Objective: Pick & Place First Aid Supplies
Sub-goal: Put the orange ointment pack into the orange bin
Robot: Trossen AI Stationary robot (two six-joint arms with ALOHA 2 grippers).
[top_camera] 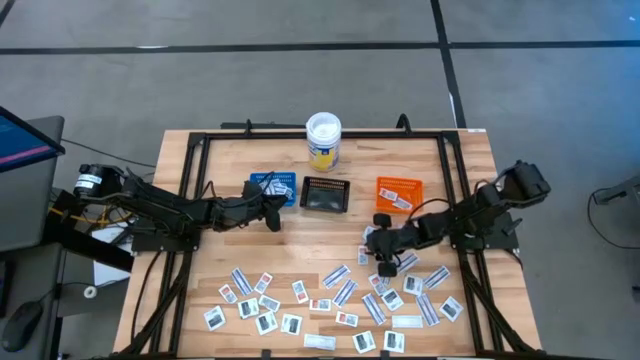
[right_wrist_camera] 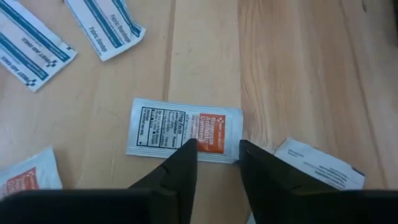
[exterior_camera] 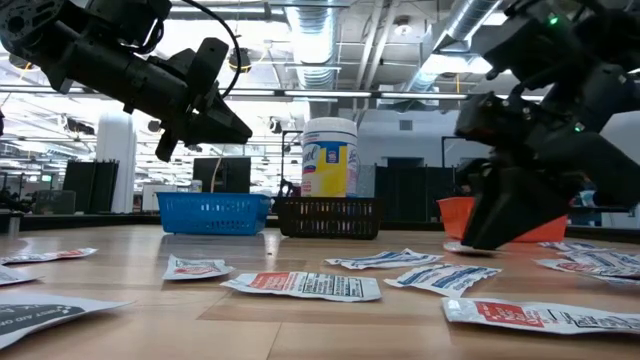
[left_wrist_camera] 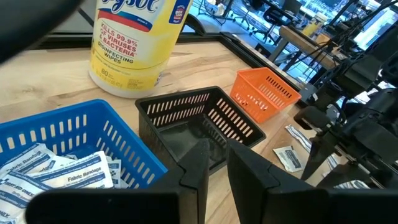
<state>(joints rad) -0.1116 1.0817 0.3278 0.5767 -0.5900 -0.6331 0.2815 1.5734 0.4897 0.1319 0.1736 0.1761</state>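
Observation:
Many small flat first aid packets [top_camera: 340, 295] lie scattered on the near half of the wooden table. My right gripper [right_wrist_camera: 217, 149] is tilted down over one white packet with a red-marked end [right_wrist_camera: 185, 129], which lies flat on the wood. Its fingers are open, and that end of the packet sits at the fingertips. In the high view this gripper [top_camera: 383, 262] stands just near of the orange tray [top_camera: 400, 193]. My left gripper [top_camera: 275, 213] hovers beside the blue tray [top_camera: 272, 187], nearly level. A narrow gap shows between its fingers [left_wrist_camera: 216, 155], with nothing in it. My right gripper comes slanting down from above at the packet's red-marked end [right_wrist_camera: 214, 138]. One fingertip [right_wrist_camera: 188, 149] shows over that end and the other [right_wrist_camera: 247, 149] just off the packet's short edge. Whether either touches the packet, I cannot tell. The packet lies flat on the table.
Along the table's middle stand the blue tray holding bandage packets [left_wrist_camera: 62, 171], a black tray [top_camera: 325, 195] and the orange tray with two packets in it. A white-lidded yellow tub [top_camera: 323, 140] stands behind them. A black frame [top_camera: 200, 140] borders the table.

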